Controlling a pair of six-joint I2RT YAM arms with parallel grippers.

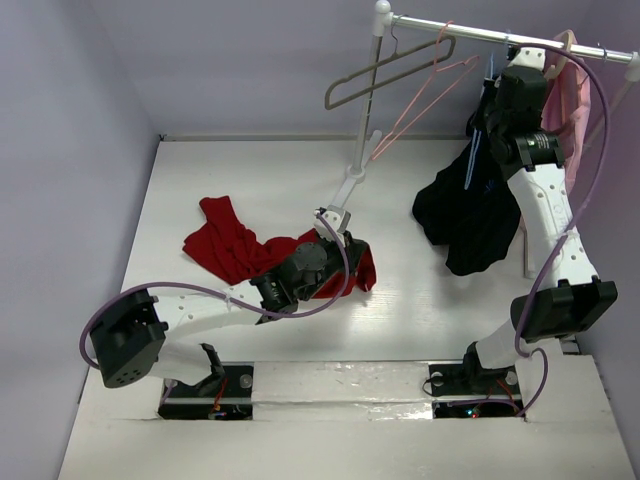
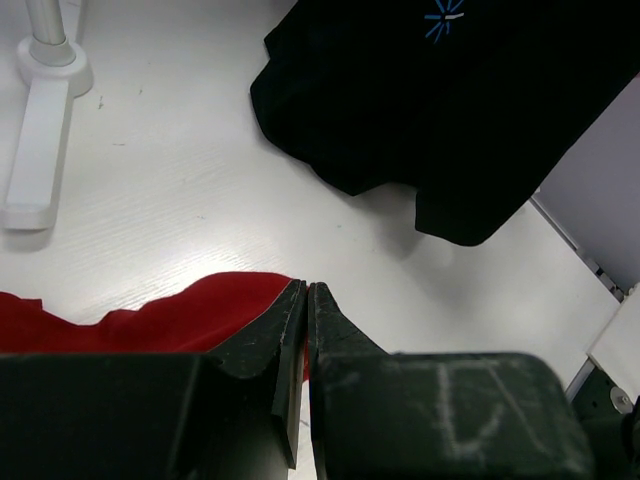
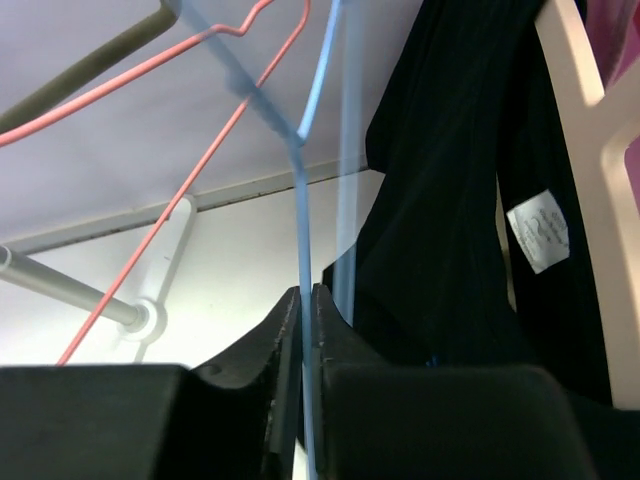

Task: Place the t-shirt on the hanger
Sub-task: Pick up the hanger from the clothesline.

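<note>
The red t-shirt (image 1: pixel 235 250) lies crumpled on the white table, left of centre. My left gripper (image 1: pixel 352 252) is low at its right edge, shut with a sliver of red cloth between its jaws; the left wrist view shows the gripper (image 2: pixel 307 287) and the cloth (image 2: pixel 180 315) to its left. My right gripper (image 1: pixel 497 80) is up at the rail, shut on the thin light-blue wire hanger (image 1: pixel 471 160). In the right wrist view the blue wire (image 3: pixel 300 200) runs straight down into the closed gripper (image 3: pixel 307 292).
A clothes rack with a rail (image 1: pixel 500 35) and pole (image 1: pixel 368 90) stands at the back. A thick grey hanger (image 1: pixel 390 65), a thin pink hanger (image 1: pixel 425 95), a black garment (image 1: pixel 470 215) and a pink garment (image 1: pixel 565 110) hang on it. The rack foot (image 2: pixel 35 150) lies near the t-shirt.
</note>
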